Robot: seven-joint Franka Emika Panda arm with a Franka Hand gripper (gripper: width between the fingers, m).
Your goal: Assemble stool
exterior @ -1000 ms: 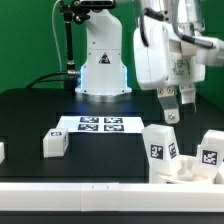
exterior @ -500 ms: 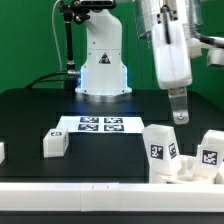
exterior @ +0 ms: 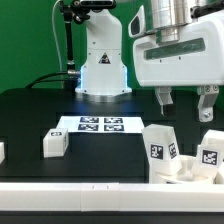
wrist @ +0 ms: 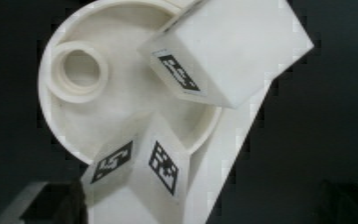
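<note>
The round white seat [wrist: 87, 100] lies at the exterior view's right front [exterior: 186, 173], socket side up, with one empty socket [wrist: 78, 68] showing. Two tagged white legs stand on it, one nearer the middle [exterior: 160, 146] [wrist: 238, 50] and one at the far right [exterior: 211, 148]; the wrist view shows a second tagged leg [wrist: 149, 165]. A third leg [exterior: 54, 143] lies loose on the black table to the left. My gripper [exterior: 186, 102] [wrist: 202, 212] hangs above the seat, open and empty, fingers wide apart.
The marker board [exterior: 100, 124] lies flat at mid-table before the robot base [exterior: 102, 70]. A small white part [exterior: 2, 152] shows at the exterior view's left edge. A white ledge [exterior: 80, 195] runs along the table's front.
The gripper has turned about its vertical axis above the seat, so both fingers now face the camera, spread apart. The stool parts have not moved.
</note>
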